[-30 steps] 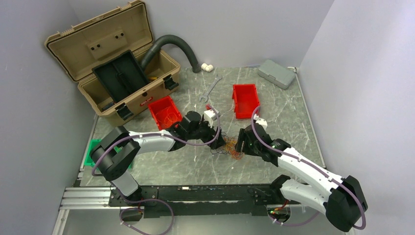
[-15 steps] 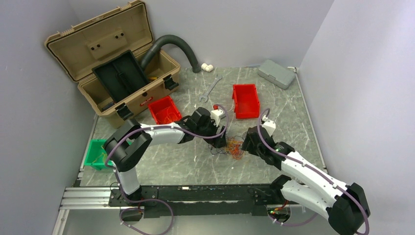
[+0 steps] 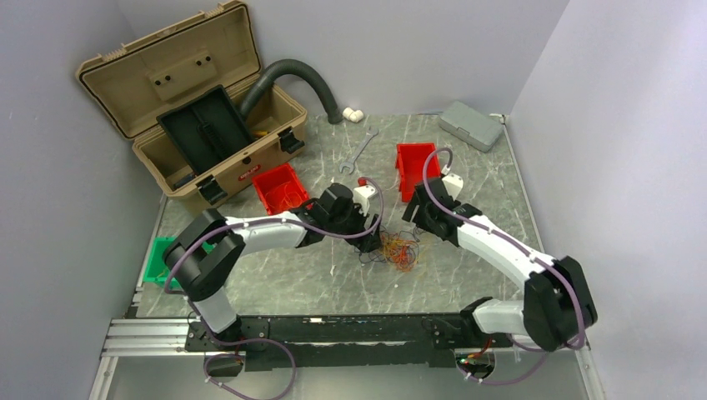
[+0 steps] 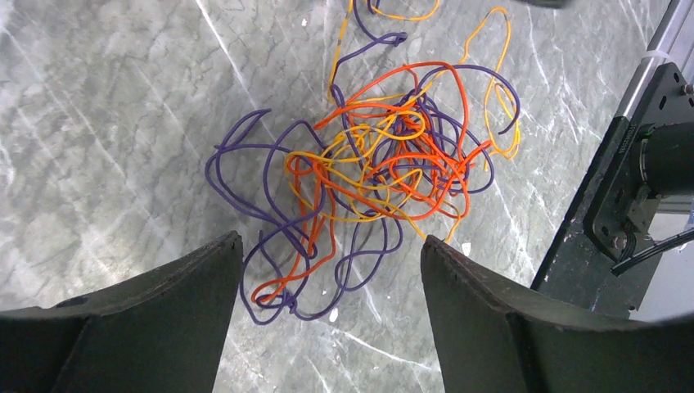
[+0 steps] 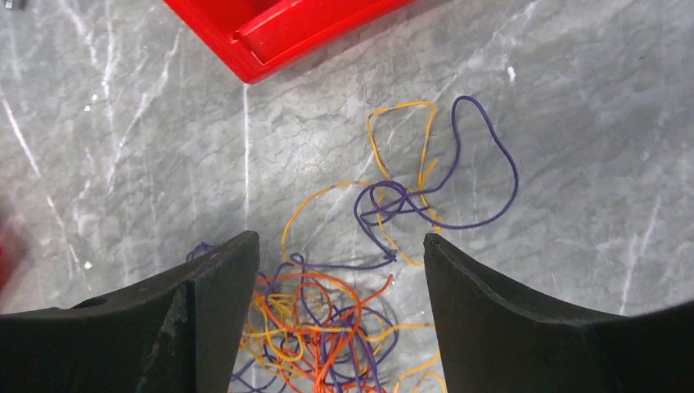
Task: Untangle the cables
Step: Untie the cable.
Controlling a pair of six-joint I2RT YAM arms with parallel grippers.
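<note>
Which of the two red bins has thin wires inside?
The red bin beside the open toolbox; the other red bin, by the wrench, looks empty.

Left arm (image 3: 258, 232), right arm (image 3: 500, 246): white shells, black joints, purple cable looped alongside. Left gripper (image 4: 331, 241), right gripper (image 5: 340, 238): broad matte-black wedge fingers (image 4: 164, 319).

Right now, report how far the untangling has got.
Done: little. Only a purple and yellow loop trails out of the cables toward the red bin. In hand: nothing; the left gripper and right gripper hover open at the pile. Left: separating the orange, yellow and purple strands, knotted in one heap.
</note>
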